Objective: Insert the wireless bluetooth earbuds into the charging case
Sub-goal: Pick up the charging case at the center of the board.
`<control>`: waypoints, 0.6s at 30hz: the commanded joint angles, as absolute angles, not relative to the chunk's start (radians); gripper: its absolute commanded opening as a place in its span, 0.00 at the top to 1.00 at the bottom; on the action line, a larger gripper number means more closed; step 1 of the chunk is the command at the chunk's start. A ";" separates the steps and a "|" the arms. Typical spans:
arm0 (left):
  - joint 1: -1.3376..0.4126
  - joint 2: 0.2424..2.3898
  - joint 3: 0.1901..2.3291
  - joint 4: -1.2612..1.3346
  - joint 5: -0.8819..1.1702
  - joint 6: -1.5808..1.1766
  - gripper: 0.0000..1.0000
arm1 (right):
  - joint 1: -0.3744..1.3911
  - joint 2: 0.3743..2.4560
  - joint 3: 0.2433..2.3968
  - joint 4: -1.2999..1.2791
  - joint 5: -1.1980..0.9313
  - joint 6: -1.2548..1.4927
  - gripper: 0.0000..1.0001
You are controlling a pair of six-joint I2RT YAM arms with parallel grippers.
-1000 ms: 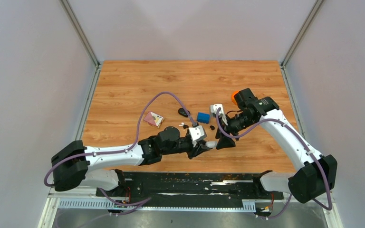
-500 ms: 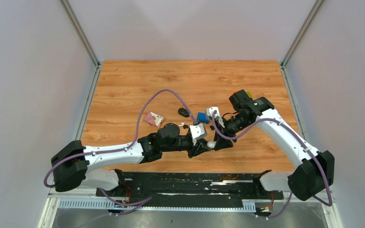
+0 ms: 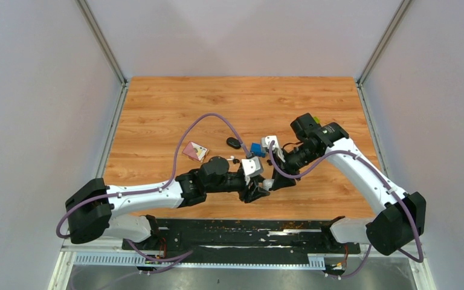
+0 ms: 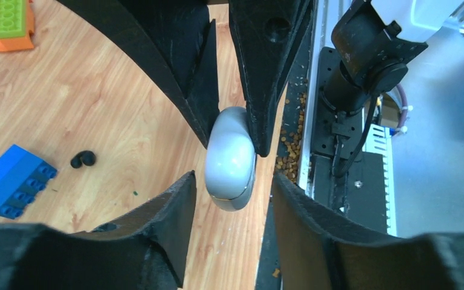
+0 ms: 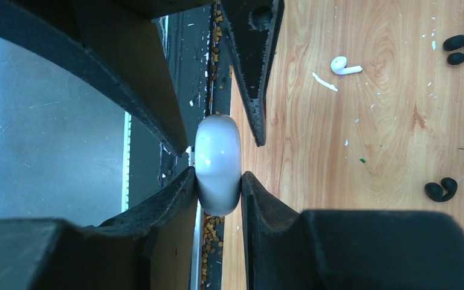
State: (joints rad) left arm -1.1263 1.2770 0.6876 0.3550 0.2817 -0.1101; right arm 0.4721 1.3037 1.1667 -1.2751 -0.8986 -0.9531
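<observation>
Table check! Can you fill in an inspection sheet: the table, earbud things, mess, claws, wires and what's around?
Surface: wooden table, things gathered near the middle.
Job's things: charging case looks closed, between both claws; white earbuds and black earbuds loose on the wood.
Clutter: blue block, pink packet, black oval, white sliver, brown crumbs by the near rail.
Grippers: right claw shut on the case; left claw open around its end, not touching.
Cables: purple cable loops over the table.
Surroundings: grey walls; metal frame rails, grey floor and the arms' bases.
</observation>
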 commanded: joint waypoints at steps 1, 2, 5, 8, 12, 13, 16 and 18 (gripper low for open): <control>-1.131 1.263 0.703 0.407 0.257 -0.105 0.38 | 0.471 1.292 1.239 -1.264 -0.913 -0.942 0.89; -1.131 1.257 0.681 0.436 0.248 -0.103 0.35 | 0.468 1.298 1.248 -1.264 -0.916 -0.938 0.89; -1.129 1.238 0.614 0.566 0.230 -0.096 0.29 | 0.452 1.324 1.279 -1.267 -0.934 -0.938 0.89; -1.122 1.242 0.590 0.625 0.263 -0.100 0.30 | 0.446 1.357 1.312 -1.283 -0.950 -0.945 0.90; -1.102 1.274 0.579 0.711 0.331 -0.161 0.38 | 0.444 1.383 1.337 -1.279 -0.983 -0.938 0.90; -1.097 1.282 0.575 0.733 0.343 -0.177 0.39 | 0.444 1.384 1.337 -1.273 -0.986 -0.937 0.89; -1.082 1.300 0.560 0.799 0.357 -0.227 0.43 | 0.445 1.385 1.334 -1.263 -0.980 -0.933 0.90; -1.073 1.304 0.555 0.817 0.357 -0.243 0.45 | 0.444 1.382 1.329 -1.263 -0.981 -0.933 0.90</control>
State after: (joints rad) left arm -1.0817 1.2953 0.5594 0.6373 0.2993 -0.1757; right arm 0.4454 1.3842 1.2987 -1.2915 -0.9371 -0.9276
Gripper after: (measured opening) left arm 0.570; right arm 0.301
